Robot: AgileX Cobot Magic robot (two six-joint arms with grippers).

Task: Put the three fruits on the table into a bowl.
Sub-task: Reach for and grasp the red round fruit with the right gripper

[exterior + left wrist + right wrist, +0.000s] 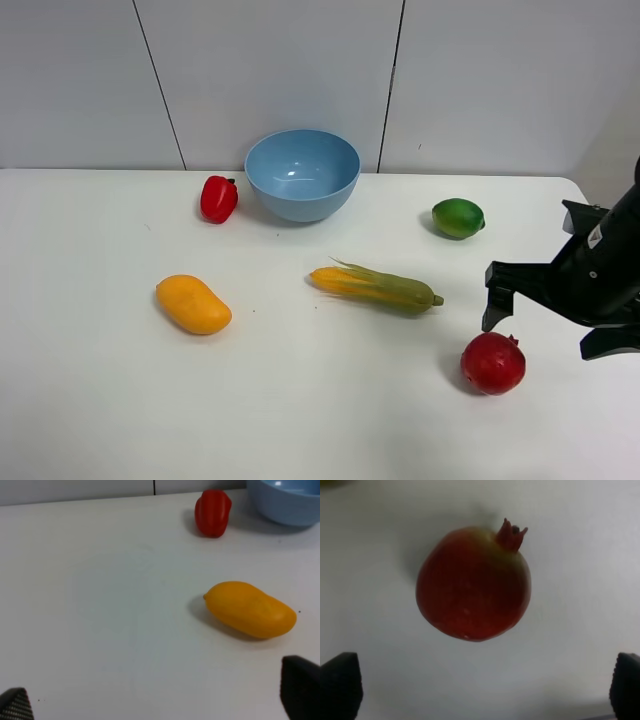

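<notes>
The dark-red pomegranate point(493, 363) point(472, 582) lies at the front right of the white table point(100, 420). My right gripper point(548, 335) point(482, 687) hangs open just above and beside it, with nothing between its fingers. The orange-yellow mango point(193, 304) point(250, 609) rests at the front left. My left gripper point(157, 700) is open a short way from the mango; the exterior view does not show it. The green lime point(458, 217) sits at the back right. The light-blue bowl point(302, 172) point(287, 500) stands empty at the back centre.
A small red bell pepper point(218, 198) point(213, 512) stands just left of the bowl. A green-husked corn cob point(378, 286) lies mid-table between the mango and the pomegranate. A grey panelled wall runs behind the table.
</notes>
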